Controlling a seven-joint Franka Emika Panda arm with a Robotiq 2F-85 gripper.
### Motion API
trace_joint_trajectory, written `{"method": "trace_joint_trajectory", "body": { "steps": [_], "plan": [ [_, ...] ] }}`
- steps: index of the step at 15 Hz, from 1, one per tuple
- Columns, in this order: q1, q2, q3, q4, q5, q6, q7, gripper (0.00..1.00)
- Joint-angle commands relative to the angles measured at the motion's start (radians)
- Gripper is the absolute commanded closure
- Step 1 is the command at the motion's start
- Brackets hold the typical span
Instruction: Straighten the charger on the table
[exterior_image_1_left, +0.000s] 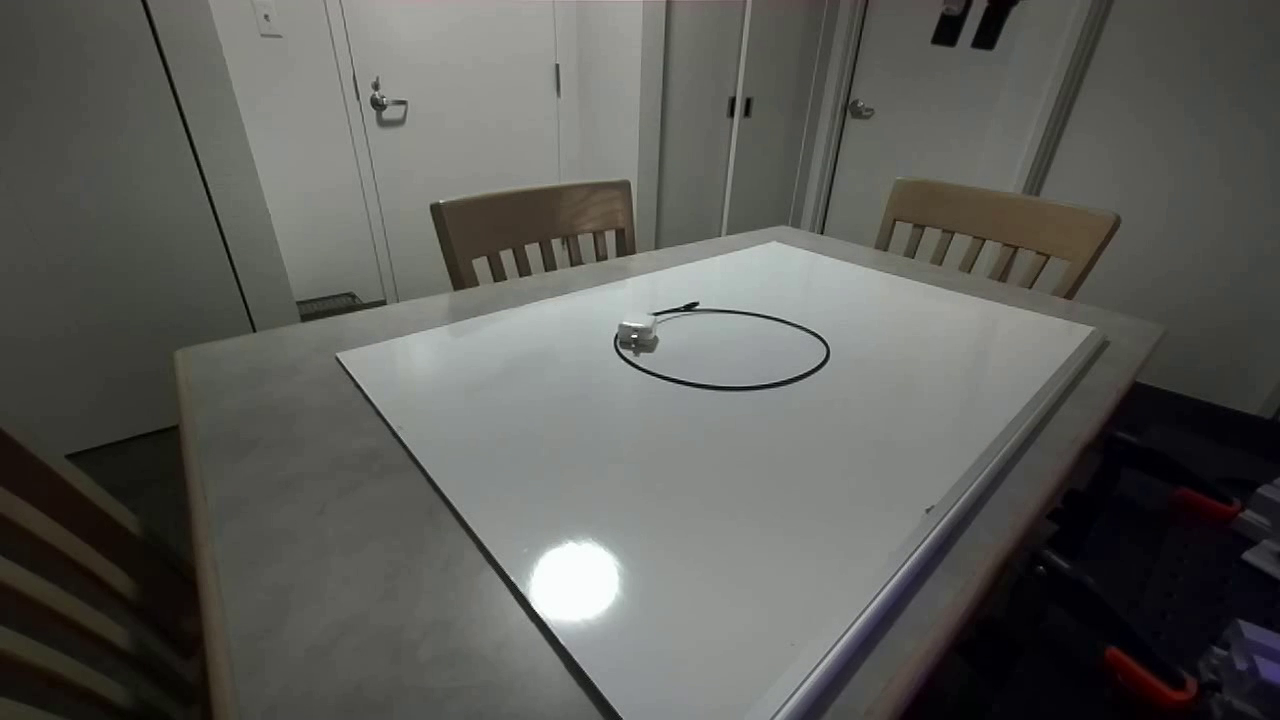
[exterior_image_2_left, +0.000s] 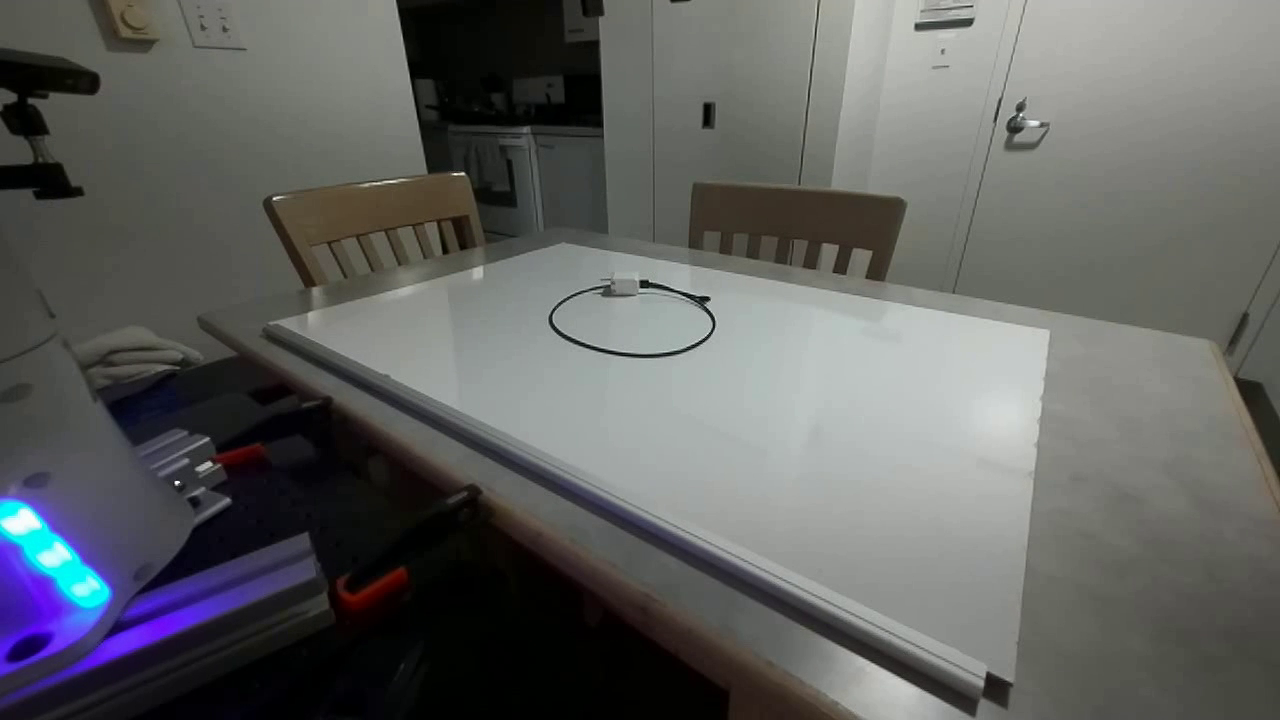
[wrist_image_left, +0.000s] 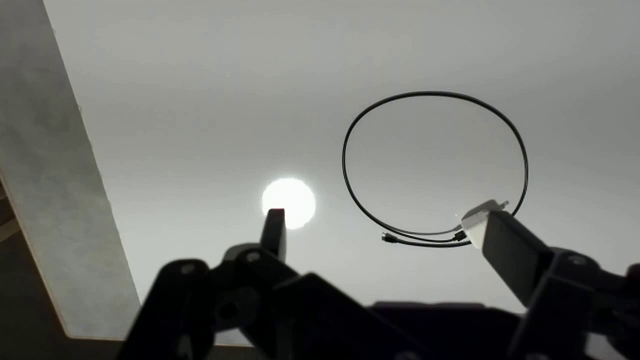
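1. The claw (wrist_image_left: 384, 215) stands spread wide, its two dark fingers (wrist_image_left: 515, 255) rising from the bottom of the wrist view, well apart.
2. There, the finger at the right crosses in front of part of the white adapter (wrist_image_left: 477, 227) of the charger (wrist_image_left: 429, 93); the adapter's prongs point to the upper right.
3. The charger lies right of centre in the wrist view as one broad black loop; one plug end (wrist_image_left: 459, 235) meets the adapter, the other lies just below the loop.
4. Both exterior views show loop and adapter in the upper middle of the frame, on a glossy white panel (exterior_image_1_left: 750, 470).
5. The panel rests on the grey counter (exterior_image_1_left: 300, 480), a pale rail (exterior_image_2_left: 640, 520) along one long edge.
6. A bright round glare (wrist_image_left: 295, 197) sits just left of centre in the wrist view.
7. Wooden chairs (exterior_image_1_left: 540, 215) stand at the counter in the upper part of both exterior views.
8. At the lower left of an exterior view, the robot's base (exterior_image_2_left: 100, 480) glows blue near an orange-and-black clamp (exterior_image_2_left: 375, 588).
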Motion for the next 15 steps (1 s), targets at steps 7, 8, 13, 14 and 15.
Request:
{"method": "trace_joint_trajectory", "body": {
  "steps": [7, 8, 13, 14, 15],
  "plan": [
    [0.035, 0.362, 0.048, 0.264, 0.110, -0.018, -0.001, 0.00],
    [0.032, 0.391, 0.050, 0.290, 0.118, -0.017, -0.007, 0.00],
    [0.025, 0.397, 0.062, 0.282, 0.100, 0.000, 0.007, 0.00],
    [0.025, 0.394, 0.062, 0.280, 0.100, 0.000, 0.007, 0.00],
    [0.025, 0.389, 0.062, 0.279, 0.100, -0.001, 0.007, 0.00]
  ]
}}
